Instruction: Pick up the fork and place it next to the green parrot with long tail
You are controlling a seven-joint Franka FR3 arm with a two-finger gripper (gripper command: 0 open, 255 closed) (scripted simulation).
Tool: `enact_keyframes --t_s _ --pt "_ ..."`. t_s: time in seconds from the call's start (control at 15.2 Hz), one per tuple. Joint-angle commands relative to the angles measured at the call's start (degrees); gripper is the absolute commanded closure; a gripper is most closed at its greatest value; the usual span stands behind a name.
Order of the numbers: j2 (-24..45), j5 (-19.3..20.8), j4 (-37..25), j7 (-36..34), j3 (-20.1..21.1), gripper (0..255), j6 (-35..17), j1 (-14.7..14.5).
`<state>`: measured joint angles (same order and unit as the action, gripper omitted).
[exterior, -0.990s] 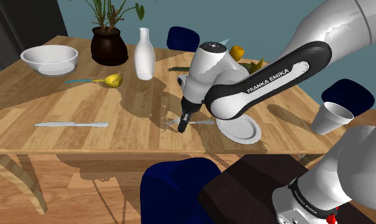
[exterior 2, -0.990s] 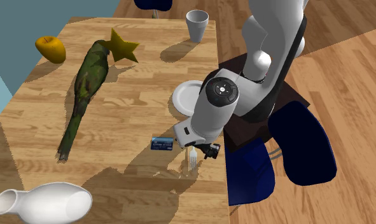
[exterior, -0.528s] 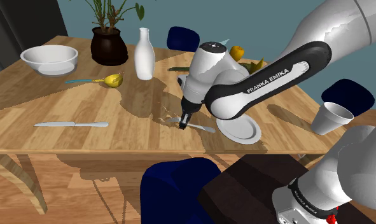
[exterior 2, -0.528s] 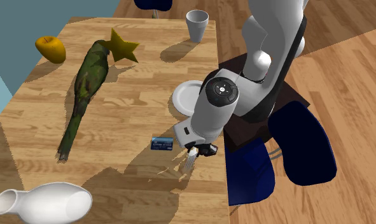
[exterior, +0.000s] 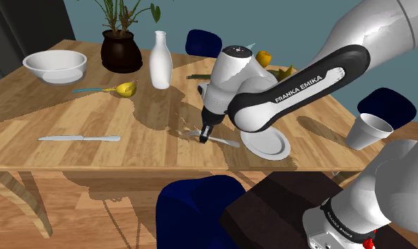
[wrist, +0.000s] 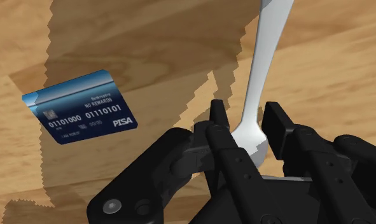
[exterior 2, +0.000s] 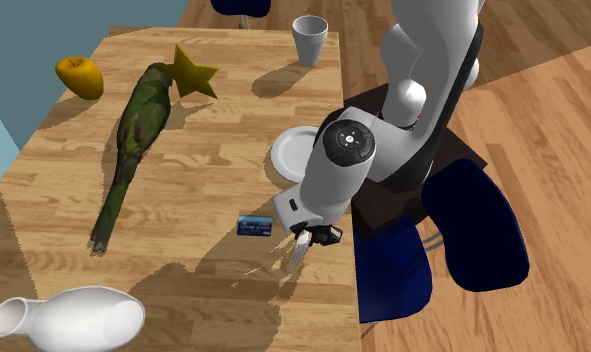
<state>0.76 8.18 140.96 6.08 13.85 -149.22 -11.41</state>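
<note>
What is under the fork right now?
Bare wooden table, shadowed; the blue card lies beside it, not under. The end effector, shut on the fork, covers its tines only in the wrist view; the second exterior view shows them over bare wood.

Shoulder view: beside and behind the stand [exterior: 285,205], looking down across the desk [exterior: 73,106] toward a teal wall. Second exterior view: high up, from the side, aimed steeply down, stand at its right. Both share the white plate [exterior: 267,145]. Wrist view: close over the wood, along the claw [wrist: 247,121]; its card [wrist: 81,114] shows in the second exterior view too.

The fork [wrist: 261,76] clasped in the matt black gripper [wrist: 247,124] looks like smooth, pale, faintly shiny metal. Beneath the gripper the table [wrist: 339,51] is grained wood; the card [wrist: 80,113] beside it looks like glossy blue plastic.
</note>
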Motion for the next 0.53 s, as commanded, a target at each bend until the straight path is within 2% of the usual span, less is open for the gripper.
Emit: enact_keyframes --t_s 0.0,0.46 --pt "-0.94 -0.67 -0.27 0.51 0.09 255 1.16 -0.06" --pt "-5.18 -3.28 -1.84 2.67 0.08 255 6.75 -0.31"
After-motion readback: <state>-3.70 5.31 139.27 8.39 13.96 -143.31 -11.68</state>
